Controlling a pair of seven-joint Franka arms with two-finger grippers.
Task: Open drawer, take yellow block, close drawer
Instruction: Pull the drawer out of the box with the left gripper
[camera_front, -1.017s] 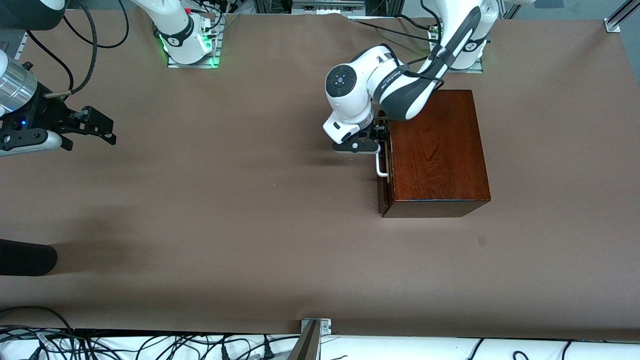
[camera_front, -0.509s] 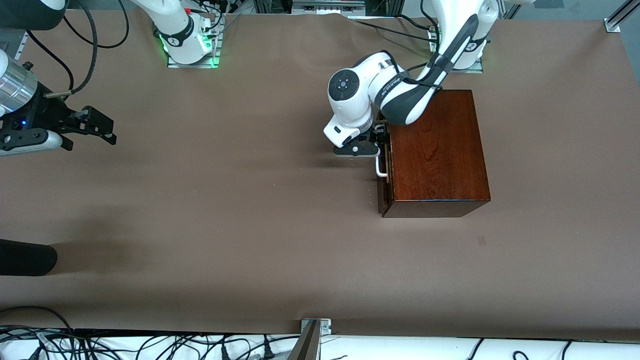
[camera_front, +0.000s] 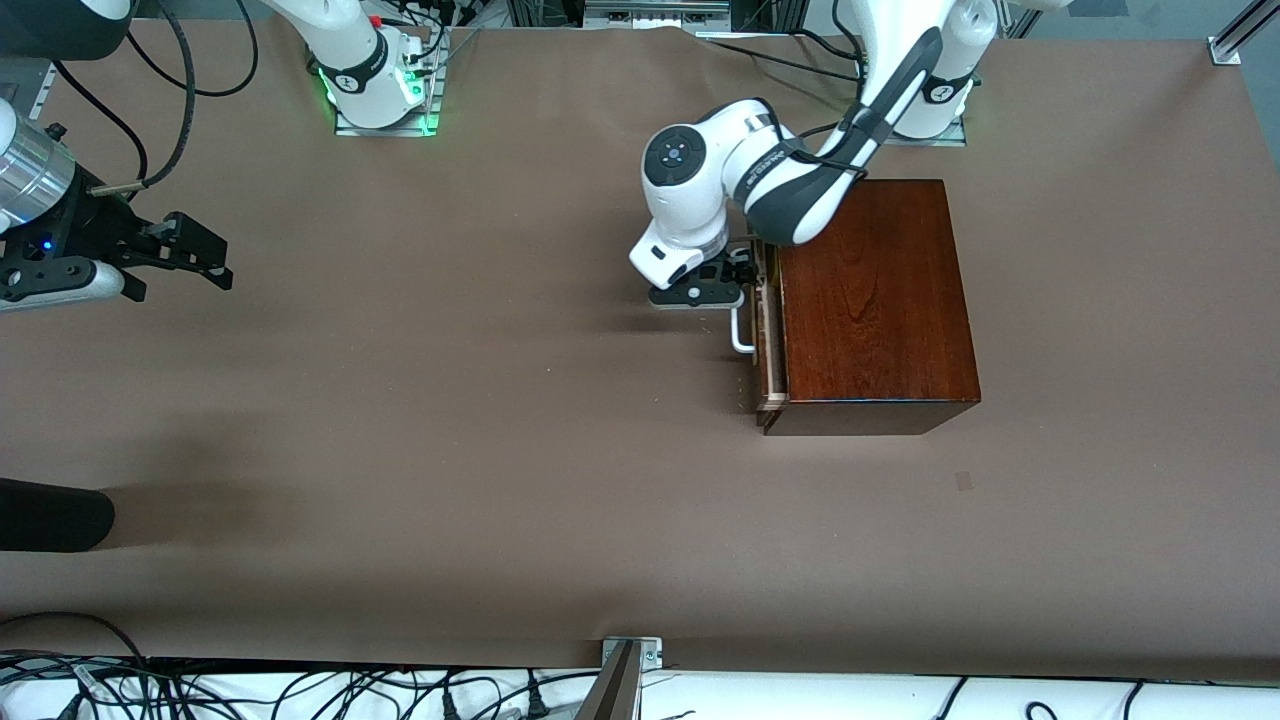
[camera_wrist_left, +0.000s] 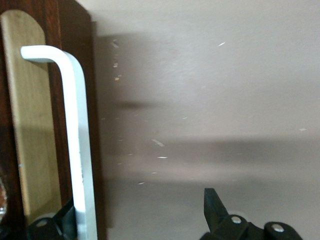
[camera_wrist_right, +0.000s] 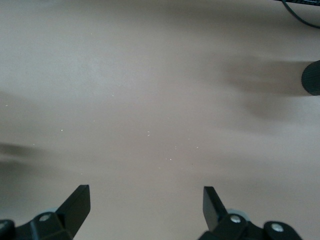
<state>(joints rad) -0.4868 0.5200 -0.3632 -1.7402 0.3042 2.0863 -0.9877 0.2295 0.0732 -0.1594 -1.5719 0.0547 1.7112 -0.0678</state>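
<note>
The drawer (camera_front: 763, 345) now stands slightly out of the dark reddish-brown wooden box (camera_front: 872, 305); half a second ago its front sat almost flush, and now a thin strip of pale wood shows between the front and the box. The white bar handle (camera_front: 741, 333) has moved with it toward the right arm's end of the counter (camera_front: 480, 440), and the left tool (camera_front: 745, 272) has shifted the same way.

The left tool is at the handle's end farther from the front camera. In the left wrist view one finger (camera_wrist_left: 62, 222) sits against the handle (camera_wrist_left: 80, 150), between the bar and the drawer front, while the other finger (camera_wrist_left: 215, 207) stands well apart over bare counter (so the tool is spread wide and hooks the bar rather than clamping it).

In front of the drawer the brown counter is bare all the way toward the right arm's end, leaving open room for the tray to slide. The box lies near the left arm's base, with bare counter between it and the edge nearest the front camera.

The gap is too narrow to show what the drawer holds; the yellow block cannot be seen in any view.

The right tool (camera_front: 195, 262) waits above the counter at the right arm's end, its fingers (camera_wrist_right: 75, 202) spread apart with nothing between them, only bare counter (camera_wrist_right: 150, 100) beneath.
</note>
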